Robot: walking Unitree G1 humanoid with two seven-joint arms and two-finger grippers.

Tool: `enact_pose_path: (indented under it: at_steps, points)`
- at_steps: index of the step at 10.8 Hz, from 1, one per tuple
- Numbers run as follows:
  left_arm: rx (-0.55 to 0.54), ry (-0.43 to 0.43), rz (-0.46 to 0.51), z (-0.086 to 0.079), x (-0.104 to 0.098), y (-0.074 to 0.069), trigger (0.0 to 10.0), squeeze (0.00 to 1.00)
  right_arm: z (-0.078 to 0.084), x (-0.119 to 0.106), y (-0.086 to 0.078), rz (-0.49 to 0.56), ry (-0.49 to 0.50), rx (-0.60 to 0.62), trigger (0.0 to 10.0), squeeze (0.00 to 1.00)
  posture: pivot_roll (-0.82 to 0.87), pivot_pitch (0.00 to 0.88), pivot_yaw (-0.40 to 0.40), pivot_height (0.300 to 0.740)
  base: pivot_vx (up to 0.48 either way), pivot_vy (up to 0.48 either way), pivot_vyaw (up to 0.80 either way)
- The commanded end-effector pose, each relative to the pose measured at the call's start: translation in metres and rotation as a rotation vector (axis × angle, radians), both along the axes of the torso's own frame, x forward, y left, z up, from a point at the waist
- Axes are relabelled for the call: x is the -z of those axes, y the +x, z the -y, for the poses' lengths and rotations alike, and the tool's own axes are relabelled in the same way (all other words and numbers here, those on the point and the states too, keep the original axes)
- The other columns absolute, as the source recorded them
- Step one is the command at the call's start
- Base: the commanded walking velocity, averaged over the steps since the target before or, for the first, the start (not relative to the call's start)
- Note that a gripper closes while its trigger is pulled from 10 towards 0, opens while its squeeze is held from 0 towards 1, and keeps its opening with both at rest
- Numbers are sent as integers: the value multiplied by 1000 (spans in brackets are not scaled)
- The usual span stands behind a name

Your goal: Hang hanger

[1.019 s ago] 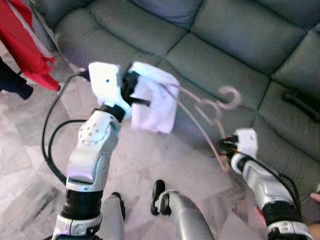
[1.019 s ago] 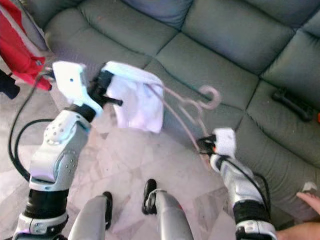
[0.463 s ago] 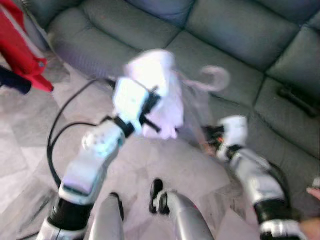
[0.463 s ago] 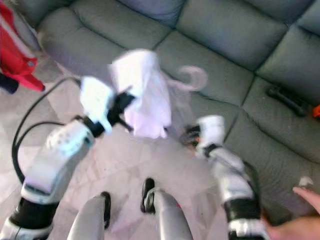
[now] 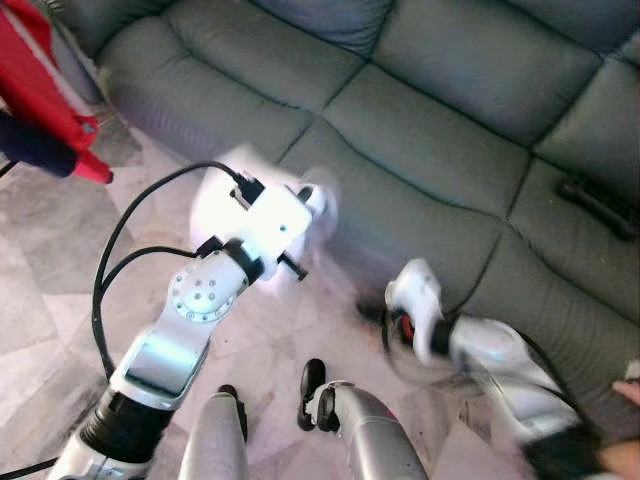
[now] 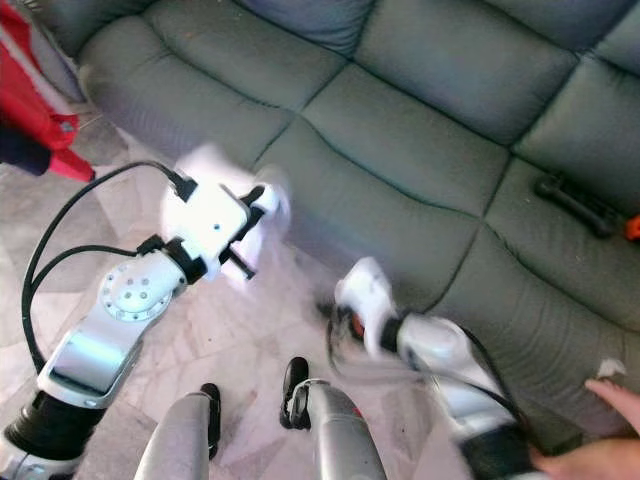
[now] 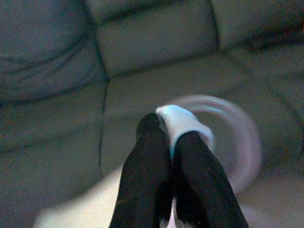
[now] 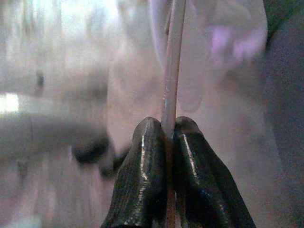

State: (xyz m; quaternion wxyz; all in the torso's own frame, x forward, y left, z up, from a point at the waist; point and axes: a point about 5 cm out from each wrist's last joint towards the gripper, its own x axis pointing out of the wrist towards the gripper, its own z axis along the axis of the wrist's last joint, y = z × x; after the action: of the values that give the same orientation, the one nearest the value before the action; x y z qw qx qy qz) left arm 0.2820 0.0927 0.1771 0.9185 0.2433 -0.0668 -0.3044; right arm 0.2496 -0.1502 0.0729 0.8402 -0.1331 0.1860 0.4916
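Note:
A white cloth [image 7: 184, 122] hangs on a pale pink hanger [image 8: 172, 71]. My left gripper [image 7: 171, 134] is shut on the cloth's edge, and the hanger's hook [image 7: 242, 142] shows as a blurred pink loop just beyond it. My right gripper [image 8: 167, 129] is shut on the hanger's thin bar. In the eye views the cloth [image 5: 222, 200] is a white smear behind my left wrist [image 5: 268, 226], low before the sofa's front. My right wrist [image 5: 420, 300] is blurred by motion, to the right and lower.
A grey sofa [image 5: 430, 130] spans the view ahead. A red garment [image 5: 45, 85] hangs at the far left over a tiled floor [image 5: 60, 260]. A black object [image 5: 598, 205] lies on the sofa at the right. A person's hand [image 6: 610, 400] shows at the lower right.
Both arms swung inward with the cloth and hanger. The right wrist moved left, the left wrist dropped and turned. The cloth sits lower, near the sofa's front.

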Motion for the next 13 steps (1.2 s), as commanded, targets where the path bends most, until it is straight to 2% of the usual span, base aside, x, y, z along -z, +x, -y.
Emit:
enact_pose_path:
  at_steps: [1, 3, 4, 5, 6, 7, 8, 9, 11, 12, 13]
  points:
    - [37, 6, 62, 5, -6, -3, 10000, 0, 8, 20, -16, -108, -79, -37, 10000, 0, 29, 307, -108, 740, 0, 0, 0]
    - [34, 1, 71, 1, -6, -1, 10000, 0, 26, 24, -27, -175, -146, -78, 10000, 0, 19, 308, -106, 740, 0, 0, 0]
    - [-8, -77, 131, -1, -19, 4, 10000, 0, 34, 28, -30, -192, -203, -82, 10000, 0, 19, 308, -106, 740, 0, 0, 0]
    - [-86, -175, 196, -7, -35, 11, 10000, 0, 43, 35, -26, -167, -274, -29, 10000, 0, 17, 307, -105, 740, 0, 0, 0]
    - [-183, -239, 228, -19, -44, 16, 10000, 0, 52, 35, -8, -54, -313, 141, 10000, 0, 18, 306, -107, 740, 0, 0, 0]
    - [-232, -289, 229, -28, -47, 19, 10000, 0, 56, 30, 4, 0, -280, 268, 10000, 0, 17, 306, -107, 740, 0, 0, 0]
    - [-248, -348, 206, -33, -48, 21, 10000, 0, 69, 26, 19, 49, -249, 463, 10000, 0, 19, 306, -107, 740, 0, 0, 0]
    - [-240, -352, 217, -31, -50, 20, 10000, 0, 85, 21, 31, 84, -217, 639, 10000, 0, 22, 306, -108, 740, 0, 0, 0]
    - [-202, -331, 203, -27, -43, 15, 10000, 0, 114, -13, 54, 267, -48, 965, 10000, 0, 18, 306, -110, 740, 0, 0, 0]
    - [-175, -321, 177, -24, -38, 12, 10000, 0, 117, -23, 59, 315, 23, 1015, 10000, 0, 18, 306, -110, 740, 0, 0, 0]
    - [-45, -349, 76, -10, -28, 2, 10000, 0, 119, -41, 67, 394, 135, 1073, 10000, 0, 17, 307, -108, 740, 0, 0, 0]
